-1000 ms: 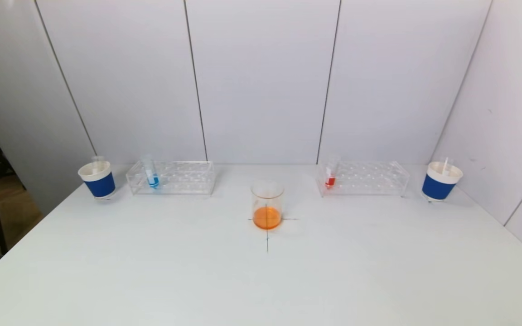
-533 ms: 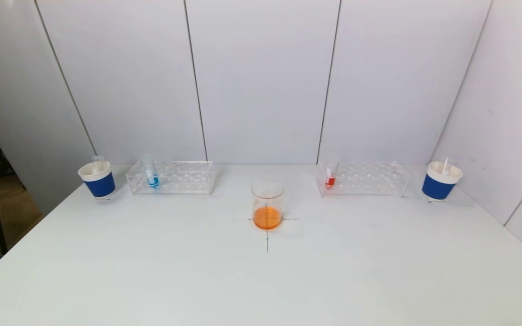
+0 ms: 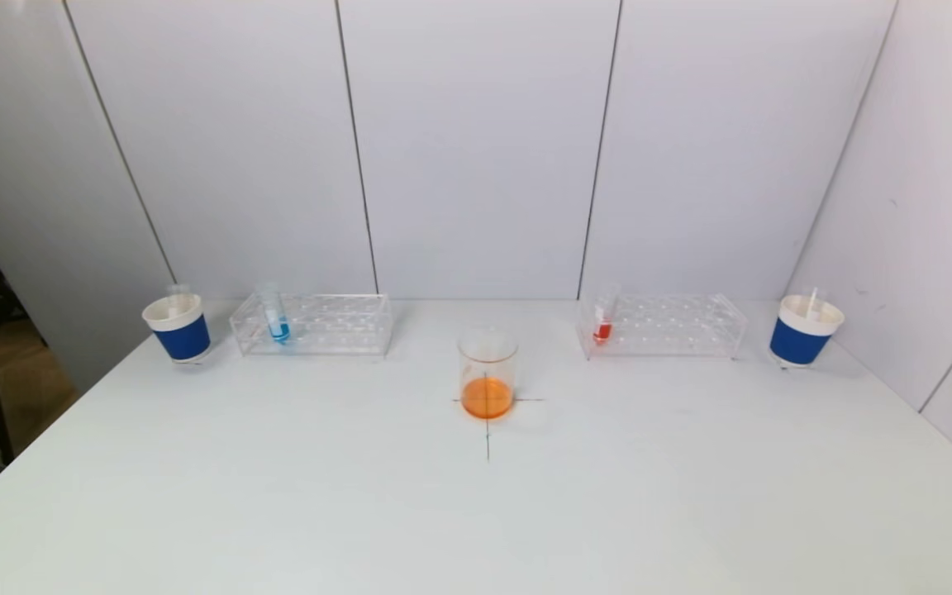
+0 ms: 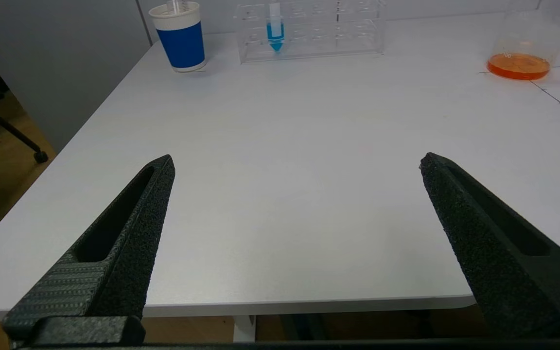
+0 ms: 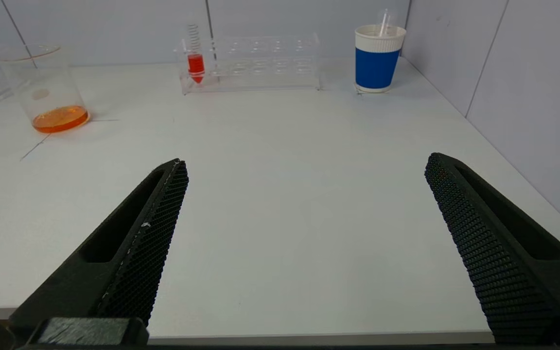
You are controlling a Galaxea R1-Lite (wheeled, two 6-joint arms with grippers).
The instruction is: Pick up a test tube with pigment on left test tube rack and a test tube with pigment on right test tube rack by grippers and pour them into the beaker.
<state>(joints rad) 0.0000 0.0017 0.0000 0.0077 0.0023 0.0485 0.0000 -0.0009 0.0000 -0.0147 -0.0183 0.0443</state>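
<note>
Both grippers wait at the near edge of the white table point(image 3: 278, 496), fingers wide apart and empty.

The table stands inside white panel walls point(image 3: 476, 149). A beaker point(image 3: 487, 374) with orange liquid sits in the middle on a drawn cross. Far left, the left rack point(image 3: 312, 324) keeps the blue tube point(image 3: 274, 313) upright at its left end; a blue paper cup point(image 3: 178, 328) is just beside it. Far right, the right rack point(image 3: 663, 326) keeps the red tube point(image 3: 604, 315) upright at its left end, with a second blue cup point(image 3: 804, 331) beside it. The left gripper point(image 4: 294, 163) and the right gripper point(image 5: 304, 163) hover high over the near edge, well apart from the racks, touching nothing.
</note>
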